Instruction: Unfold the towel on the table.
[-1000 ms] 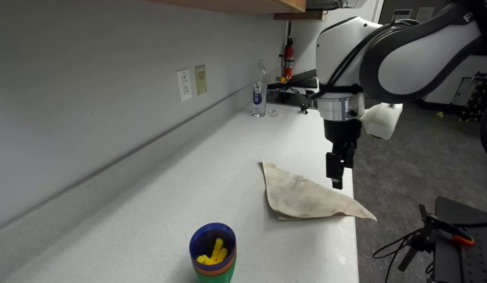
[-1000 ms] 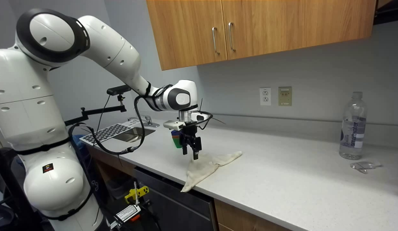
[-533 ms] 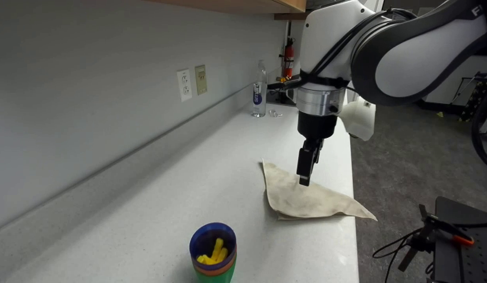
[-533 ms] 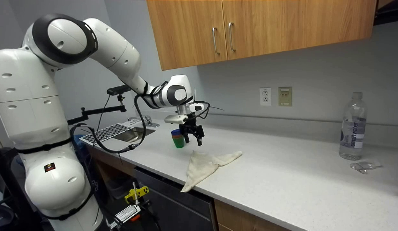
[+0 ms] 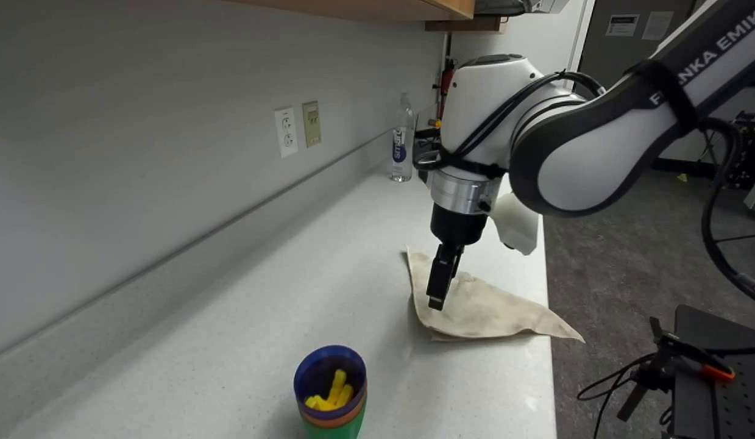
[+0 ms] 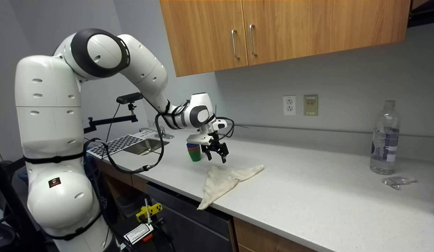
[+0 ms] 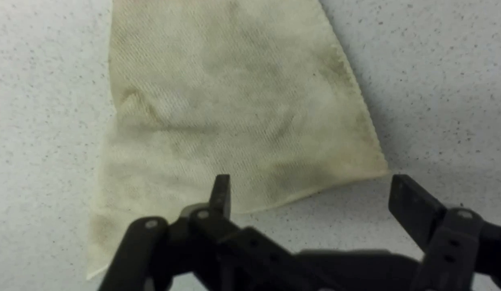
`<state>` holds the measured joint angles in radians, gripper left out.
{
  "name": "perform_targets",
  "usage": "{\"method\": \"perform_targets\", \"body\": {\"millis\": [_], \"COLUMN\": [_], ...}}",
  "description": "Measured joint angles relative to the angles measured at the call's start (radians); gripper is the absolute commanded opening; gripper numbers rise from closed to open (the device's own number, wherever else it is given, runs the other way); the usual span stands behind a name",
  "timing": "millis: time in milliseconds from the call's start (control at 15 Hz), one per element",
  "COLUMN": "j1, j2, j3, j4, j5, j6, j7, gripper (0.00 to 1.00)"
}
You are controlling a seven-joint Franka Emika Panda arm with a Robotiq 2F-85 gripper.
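Low in the wrist view, the hand [image 7: 310, 186] hangs spread; pinch the towel [image 7: 234, 101] by its top layer alone.

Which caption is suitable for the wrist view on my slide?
Open gripper near one edge of the stained beige towel on the white table.

In the wrist view, the upper edge is cropping the towel [image 7: 234, 101], and the gripper [image 7: 309, 194] is masking part of it. In an exterior view, the lower edge is cutting off the stacked cups [image 5: 336, 429]; in an exterior view, a white label [image 6: 138, 233] is bearing illegible print.
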<state>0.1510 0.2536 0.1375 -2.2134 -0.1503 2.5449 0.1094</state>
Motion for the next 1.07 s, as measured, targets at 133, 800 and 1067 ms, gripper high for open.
{"method": "perform_targets", "body": {"millis": [133,800,1067], "j1": [0.004,0.056,0.076], "j2": [0.038,0.112,0.121], "j3": [0.0,-0.003,-0.025], "j4": [0.019,0.077,0.077], "j5": [-0.002,-0.002,-0.011], "j6": [0.015,0.014,0.013], "j7": [-0.002,0.0,0.013], "gripper": [1.0,1.0,1.0]}}
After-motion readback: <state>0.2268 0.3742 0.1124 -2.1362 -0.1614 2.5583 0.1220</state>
